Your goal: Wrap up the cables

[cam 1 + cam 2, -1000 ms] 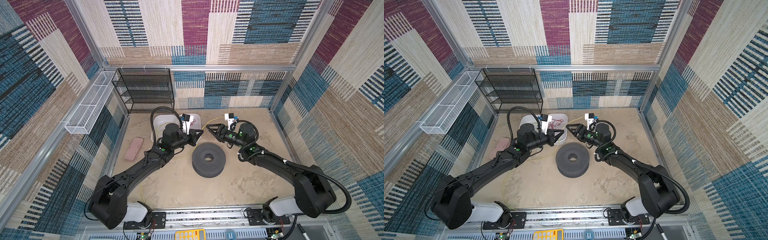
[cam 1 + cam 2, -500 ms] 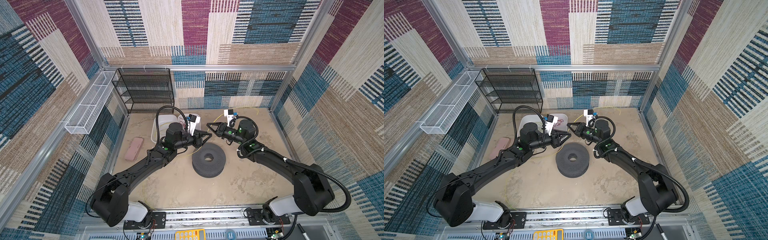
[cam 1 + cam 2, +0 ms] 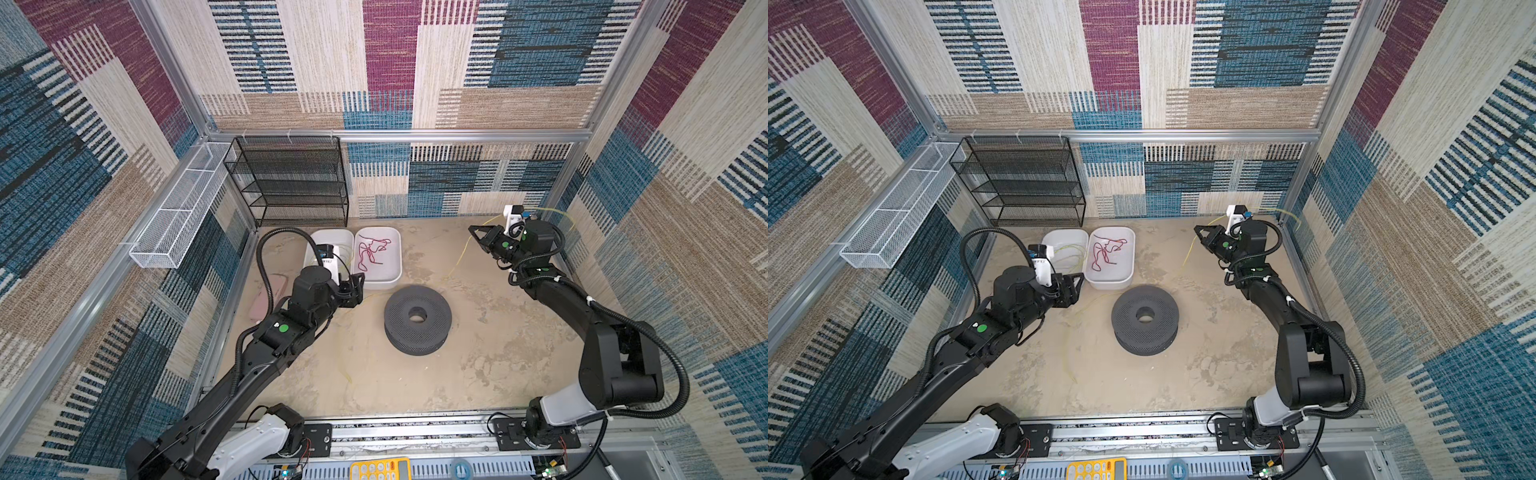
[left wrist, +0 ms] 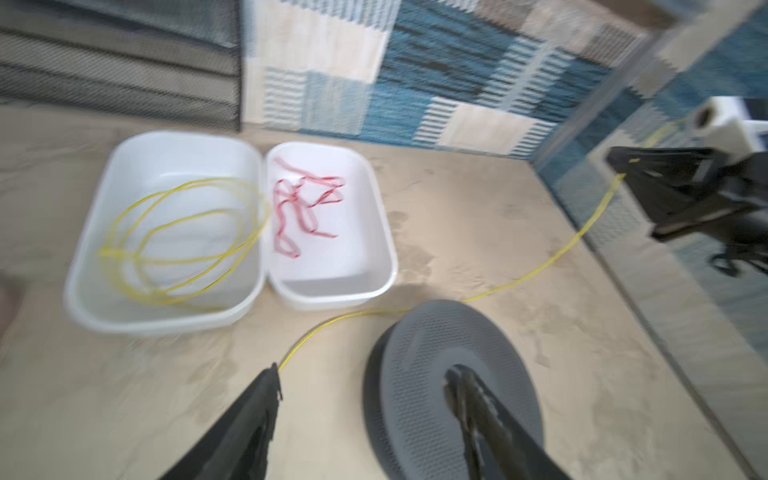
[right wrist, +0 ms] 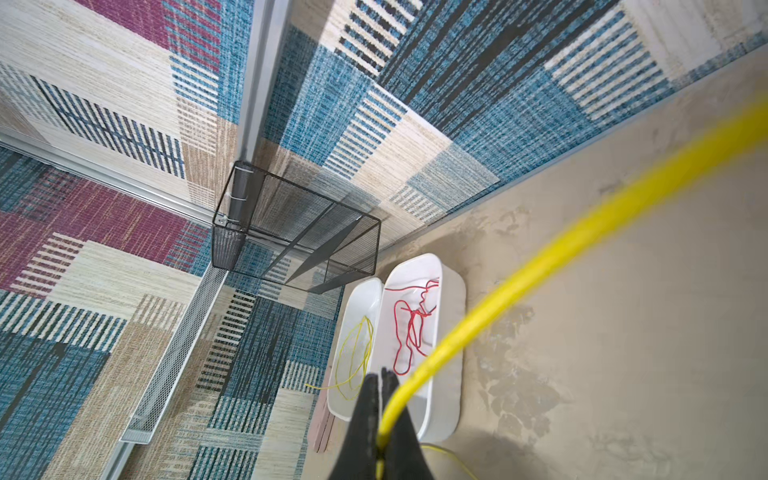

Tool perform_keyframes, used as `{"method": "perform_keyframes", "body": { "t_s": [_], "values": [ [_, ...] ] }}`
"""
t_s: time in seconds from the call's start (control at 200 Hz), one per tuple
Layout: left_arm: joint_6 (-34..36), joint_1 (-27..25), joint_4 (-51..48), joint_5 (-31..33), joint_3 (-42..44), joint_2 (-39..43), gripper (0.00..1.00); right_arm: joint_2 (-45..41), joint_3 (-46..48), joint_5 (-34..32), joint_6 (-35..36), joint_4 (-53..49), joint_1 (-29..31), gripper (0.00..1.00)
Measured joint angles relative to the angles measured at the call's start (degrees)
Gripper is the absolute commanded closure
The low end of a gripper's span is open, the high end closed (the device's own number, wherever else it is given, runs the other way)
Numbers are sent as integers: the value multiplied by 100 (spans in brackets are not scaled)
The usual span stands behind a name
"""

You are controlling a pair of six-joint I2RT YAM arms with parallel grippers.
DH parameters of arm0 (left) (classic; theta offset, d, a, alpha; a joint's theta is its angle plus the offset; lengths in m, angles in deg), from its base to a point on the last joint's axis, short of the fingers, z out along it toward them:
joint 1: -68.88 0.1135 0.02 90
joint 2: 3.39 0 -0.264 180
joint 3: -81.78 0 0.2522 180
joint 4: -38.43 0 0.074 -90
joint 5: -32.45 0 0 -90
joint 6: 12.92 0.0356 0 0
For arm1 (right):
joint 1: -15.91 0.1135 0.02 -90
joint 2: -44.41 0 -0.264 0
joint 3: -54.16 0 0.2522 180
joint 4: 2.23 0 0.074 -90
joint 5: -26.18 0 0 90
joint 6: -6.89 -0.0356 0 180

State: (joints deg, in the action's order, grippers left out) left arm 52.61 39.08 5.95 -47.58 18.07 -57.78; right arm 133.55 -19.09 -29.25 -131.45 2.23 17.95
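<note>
Left arm first: it reaches out long and low from its base at the near edge, forearm angled toward the middle of the table. The left gripper [image 3: 356, 289] [image 3: 1074, 284] points sideways, just in front of the two white tubs. In the left wrist view the left gripper [image 4: 365, 372] has its jaws spread wide with nothing between them. One fingertip [image 4: 275, 374] sits right at the end of the visible yellow cable [image 4: 540, 266]; whether they touch cannot be told.

Over to the right arm: its upper link stands nearly upright, and the forearm stretches toward the far right corner. It is raised off the table, with the right gripper [image 3: 473, 228] [image 3: 1197, 227] aimed back toward the centre. In the right wrist view the right gripper [image 5: 380, 376] is clamped tight on the yellow cable [image 5: 540, 257].

From that pinch the yellow cable [image 3: 459, 257] [image 3: 1187, 253] drops to the table. It runs between the tubs and the dark grey perforated spool [image 3: 395, 316] [image 4: 415, 365], toward the left gripper.

More yellow loops [image 4: 102, 251] lie coiled in the left tub [image 4: 174, 324]. The right tub [image 4: 332, 293], touching it, holds a tangled red cord [image 4: 291, 208]. The spool lies flat near the table's middle, apart from both grippers.
</note>
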Motion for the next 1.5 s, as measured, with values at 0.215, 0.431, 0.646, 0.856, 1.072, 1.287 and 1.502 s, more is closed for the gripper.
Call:
{"method": "perform_keyframes", "body": {
  "t_s": [0.215, 0.431, 0.646, 0.856, 1.072, 1.287, 1.502],
  "values": [
    [-527, 17, -935, 96, 619, 455, 31, 485, -192, 267, 35, 2, -83, 100],
    [-1364, 15, -1237, -74, 1440, 671, 34, 566, -208, 426, -13, 74, -79, 100],
    [-1884, 2, -1123, -597, 1930, 363, 46, 579, -205, 444, -37, 149, -83, 100],
    [-2155, 0, -527, -951, 2605, 186, 76, 590, -181, 444, -37, 162, -83, 100],
    [-2181, 0, -245, -1029, 2677, 350, 100, 597, -149, 466, -33, 166, -83, 100],
    [-1873, -24, -343, -1038, 2181, 1078, 100, 577, -101, 487, -33, 136, -85, 89],
    [-1235, -33, -343, -1585, 1211, 997, 100, 710, -125, 634, -74, 81, -264, 78]
  ]
}}
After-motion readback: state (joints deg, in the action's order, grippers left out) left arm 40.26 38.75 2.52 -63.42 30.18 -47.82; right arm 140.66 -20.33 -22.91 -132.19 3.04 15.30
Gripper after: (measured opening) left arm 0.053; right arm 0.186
